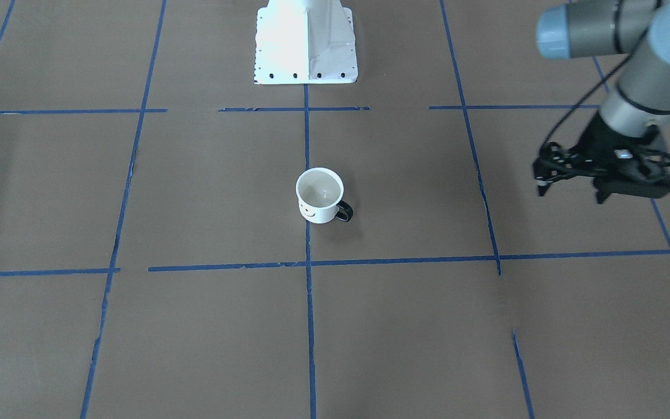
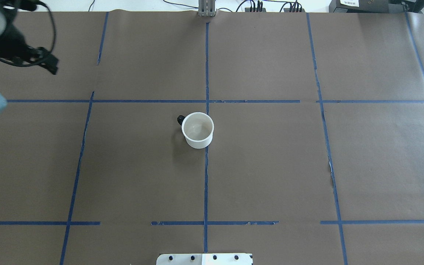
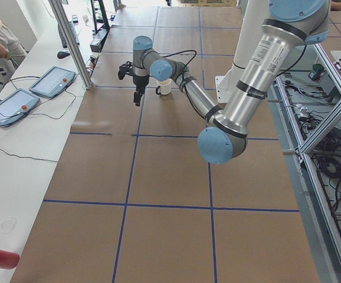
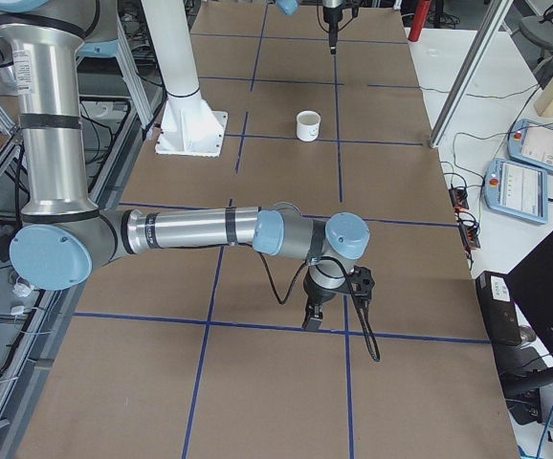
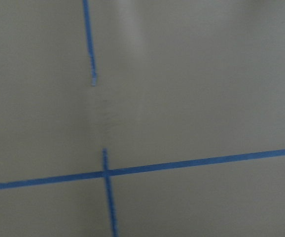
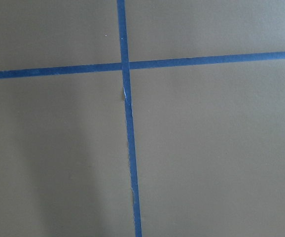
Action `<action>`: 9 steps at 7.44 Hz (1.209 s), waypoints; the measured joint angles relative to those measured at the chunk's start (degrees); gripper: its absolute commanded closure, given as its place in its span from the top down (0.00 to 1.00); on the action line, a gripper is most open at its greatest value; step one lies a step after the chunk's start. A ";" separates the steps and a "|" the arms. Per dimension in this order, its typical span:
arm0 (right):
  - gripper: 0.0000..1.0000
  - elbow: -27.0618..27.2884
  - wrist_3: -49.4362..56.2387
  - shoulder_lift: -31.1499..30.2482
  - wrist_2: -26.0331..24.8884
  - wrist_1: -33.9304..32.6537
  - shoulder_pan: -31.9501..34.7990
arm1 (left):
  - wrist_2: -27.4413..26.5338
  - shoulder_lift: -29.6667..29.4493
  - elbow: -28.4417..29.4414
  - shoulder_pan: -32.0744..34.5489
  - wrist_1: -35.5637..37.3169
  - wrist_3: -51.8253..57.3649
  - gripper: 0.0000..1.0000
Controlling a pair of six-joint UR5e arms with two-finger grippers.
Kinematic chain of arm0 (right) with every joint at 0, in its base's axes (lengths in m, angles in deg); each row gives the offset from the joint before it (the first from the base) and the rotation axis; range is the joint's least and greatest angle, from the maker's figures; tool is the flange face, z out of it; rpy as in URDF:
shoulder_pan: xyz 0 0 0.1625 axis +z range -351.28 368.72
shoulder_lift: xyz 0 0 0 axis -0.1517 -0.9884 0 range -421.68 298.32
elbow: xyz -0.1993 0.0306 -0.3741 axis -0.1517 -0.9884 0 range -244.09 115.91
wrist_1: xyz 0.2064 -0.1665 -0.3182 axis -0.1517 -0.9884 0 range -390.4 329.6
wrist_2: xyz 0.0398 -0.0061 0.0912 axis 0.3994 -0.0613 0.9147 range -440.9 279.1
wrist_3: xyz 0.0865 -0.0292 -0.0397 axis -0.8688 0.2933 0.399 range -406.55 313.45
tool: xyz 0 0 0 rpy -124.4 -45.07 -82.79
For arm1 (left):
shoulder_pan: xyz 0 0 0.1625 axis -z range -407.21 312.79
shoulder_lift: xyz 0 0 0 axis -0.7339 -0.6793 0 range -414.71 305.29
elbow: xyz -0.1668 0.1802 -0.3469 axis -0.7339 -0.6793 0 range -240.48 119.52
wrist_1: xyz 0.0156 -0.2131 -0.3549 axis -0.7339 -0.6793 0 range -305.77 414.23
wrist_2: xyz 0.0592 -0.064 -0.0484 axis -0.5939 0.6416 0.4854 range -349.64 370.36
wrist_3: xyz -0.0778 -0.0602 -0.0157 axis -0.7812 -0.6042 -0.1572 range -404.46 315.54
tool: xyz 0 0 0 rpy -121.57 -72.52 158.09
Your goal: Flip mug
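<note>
The white mug [image 1: 319,195] stands upright, mouth up, near the table's middle on a blue tape line. Its smiley face points toward the front-facing camera and its black handle [image 1: 344,212] points toward the robot's left. It also shows in the overhead view [image 2: 197,129] and both side views [image 3: 164,86] [image 4: 307,125]. My left gripper [image 1: 601,198] [image 2: 53,69] hangs above the table far to the mug's left side, empty, and its fingers are wide open. My right gripper [image 4: 312,321] shows only in the exterior right view, low over the paper and far from the mug. It is open.
Brown paper with a blue tape grid [image 2: 206,184] covers the table. The robot's white base plate [image 1: 306,52] stands at the near middle edge. Control tablets [image 3: 52,82] [image 4: 544,143] and a metal post [image 3: 70,41] sit along the operators' side. Both wrist views show only paper and tape.
</note>
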 measured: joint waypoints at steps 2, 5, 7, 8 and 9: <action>1.00 0.00 0.00 0.00 0.00 0.00 0.00 | 5.43 9.30 6.03 11.07 -1.35 21.50 1.00; 1.00 0.00 0.00 0.00 0.00 0.00 0.00 | 9.70 18.06 13.58 20.47 -8.02 30.68 1.00; 1.00 0.00 0.00 0.00 0.00 0.00 0.00 | 11.40 18.80 15.60 21.68 -9.88 31.27 1.00; 1.00 0.00 0.00 0.00 0.00 0.00 0.00 | 11.41 18.89 15.85 21.78 -10.09 31.43 1.00; 1.00 0.00 0.00 0.01 0.00 0.00 0.00 | 11.37 18.91 16.12 21.80 -10.16 31.49 1.00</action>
